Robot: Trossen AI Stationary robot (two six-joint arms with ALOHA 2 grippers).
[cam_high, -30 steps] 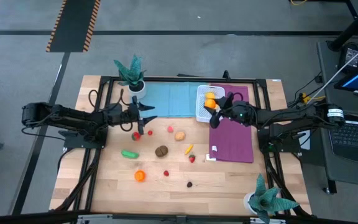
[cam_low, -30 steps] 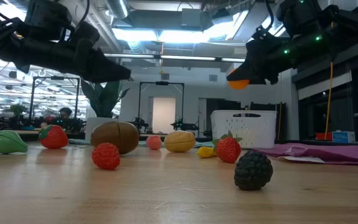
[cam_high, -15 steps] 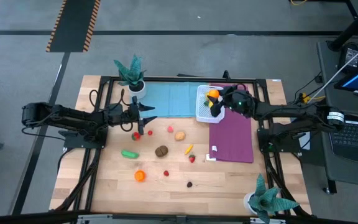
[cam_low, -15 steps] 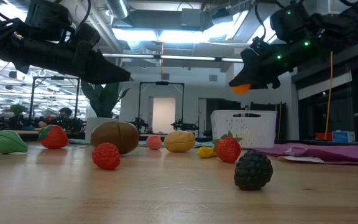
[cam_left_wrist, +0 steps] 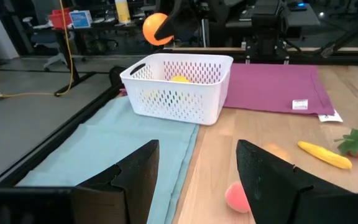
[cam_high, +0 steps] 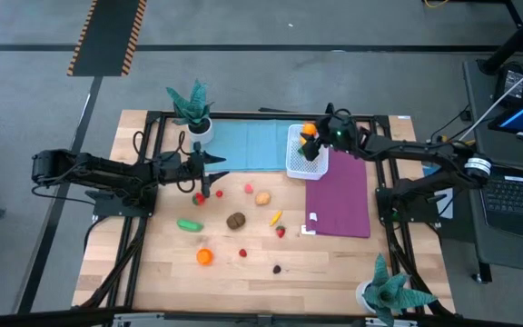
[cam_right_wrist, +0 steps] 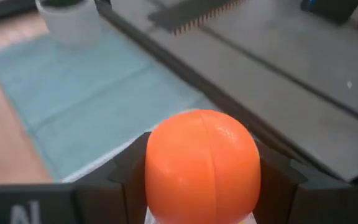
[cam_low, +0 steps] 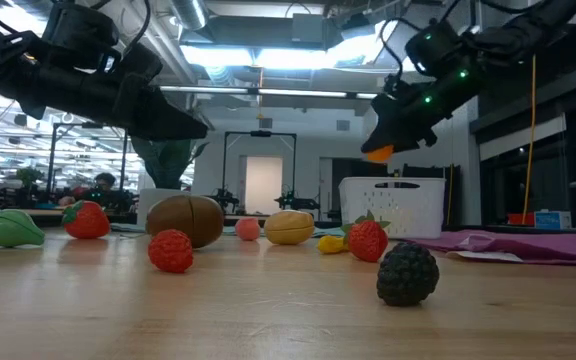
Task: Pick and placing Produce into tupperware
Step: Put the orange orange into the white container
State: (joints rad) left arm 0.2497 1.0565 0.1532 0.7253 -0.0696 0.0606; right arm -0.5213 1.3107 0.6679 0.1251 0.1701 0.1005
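Pinching an orange fruit (cam_right_wrist: 202, 167), your right gripper (cam_high: 313, 138) hangs above the tupperware (cam_high: 300, 163); centre and lower before releasing. Left gripper (cam_high: 205, 175), fingers spread and empty, waits over the table (cam_high: 243, 268).

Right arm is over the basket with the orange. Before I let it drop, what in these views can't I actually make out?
- Basket contents: high view, right gripper and its orange cover part of the inside; left wrist view shows only one yellow piece through the wall.
- Basket below the orange: right wrist view, the fruit fills the lower middle of the frame.
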